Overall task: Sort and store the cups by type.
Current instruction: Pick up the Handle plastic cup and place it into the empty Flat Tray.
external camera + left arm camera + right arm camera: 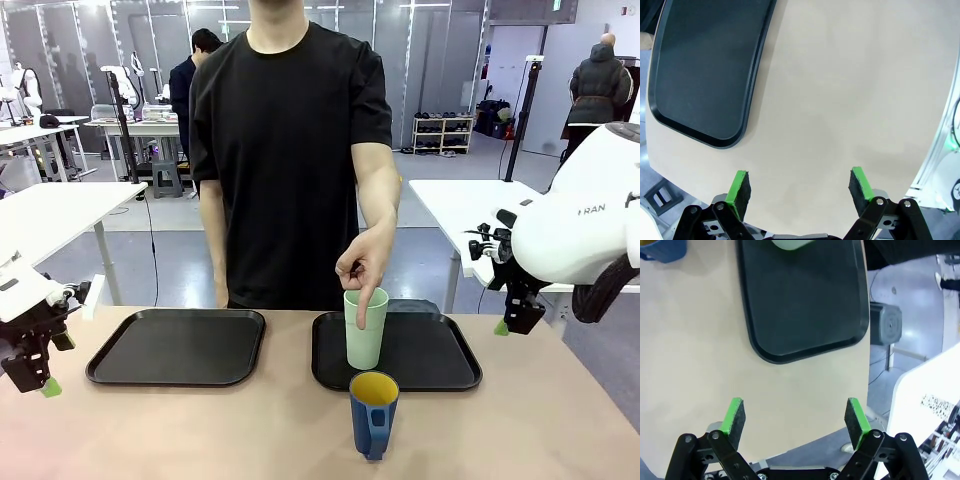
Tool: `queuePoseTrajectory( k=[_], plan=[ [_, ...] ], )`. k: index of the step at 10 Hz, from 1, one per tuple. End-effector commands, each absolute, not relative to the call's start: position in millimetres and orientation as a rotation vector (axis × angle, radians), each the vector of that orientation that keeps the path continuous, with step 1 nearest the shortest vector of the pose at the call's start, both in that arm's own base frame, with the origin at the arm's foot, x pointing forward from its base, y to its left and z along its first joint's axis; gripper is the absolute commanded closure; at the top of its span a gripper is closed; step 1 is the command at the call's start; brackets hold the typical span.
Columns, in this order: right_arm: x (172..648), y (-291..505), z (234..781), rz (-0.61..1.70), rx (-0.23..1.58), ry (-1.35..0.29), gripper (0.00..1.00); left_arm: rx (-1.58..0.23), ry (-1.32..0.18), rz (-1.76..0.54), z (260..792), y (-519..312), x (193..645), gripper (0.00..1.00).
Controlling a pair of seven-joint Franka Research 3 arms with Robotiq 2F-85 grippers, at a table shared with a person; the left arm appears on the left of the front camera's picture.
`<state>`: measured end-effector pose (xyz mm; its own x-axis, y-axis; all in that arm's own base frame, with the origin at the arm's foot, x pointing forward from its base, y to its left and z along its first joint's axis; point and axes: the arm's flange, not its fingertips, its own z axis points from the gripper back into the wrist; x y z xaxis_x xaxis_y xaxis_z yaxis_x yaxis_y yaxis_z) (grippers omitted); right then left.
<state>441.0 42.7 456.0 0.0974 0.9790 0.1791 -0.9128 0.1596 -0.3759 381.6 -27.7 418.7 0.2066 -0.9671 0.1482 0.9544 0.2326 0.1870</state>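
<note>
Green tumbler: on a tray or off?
On: the green tumbler stands upright inside the right black tray, with the person's hand at its rim.

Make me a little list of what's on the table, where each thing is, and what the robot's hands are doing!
green tumbler: upright on the right tray, near its left edge
blue mug: upright on the table, in front of the right tray, handle toward the robot
left tray: flat on the table
person's hand: index finger pointing down at the green tumbler's rim
left gripper: open, holding nothing, beside the left tray
right gripper: open, holding nothing, beside the right tray
</note>
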Motion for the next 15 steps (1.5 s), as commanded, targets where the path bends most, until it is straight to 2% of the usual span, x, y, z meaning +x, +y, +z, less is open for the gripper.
queuePoseTrajectory(
  k=[1, 5, 6, 7, 10, 15],
  plan=[
    [442, 35, 454, 1.393, -0.225, -0.416, 0.0, 0.081, -0.246, -1.33, 420, -28, 382, 0.0],
    [441, 42, 455, 1.417, -0.193, -0.424, 0.0, 0.081, -0.246, -1.33, 420, -28, 382, 0.0],
    [448, 41, 446, 1.503, -0.113, -0.288, 0.0, 0.081, -0.246, -1.33, 420, -28, 382, 0.0],
    [444, 48, 434, 1.599, -0.116, -0.201, 0.0, 0.081, -0.246, -1.33, 420, -28, 382, 0.0],
    [409, 65, 406, 1.649, -0.112, -0.107, 0.0, 0.081, -0.246, -1.33, 420, -28, 382, 0.0],
    [387, 89, 362, 1.628, -0.054, -0.123, 0.0, 0.081, -0.246, -1.33, 420, -28, 382, 0.0]
  ],
)
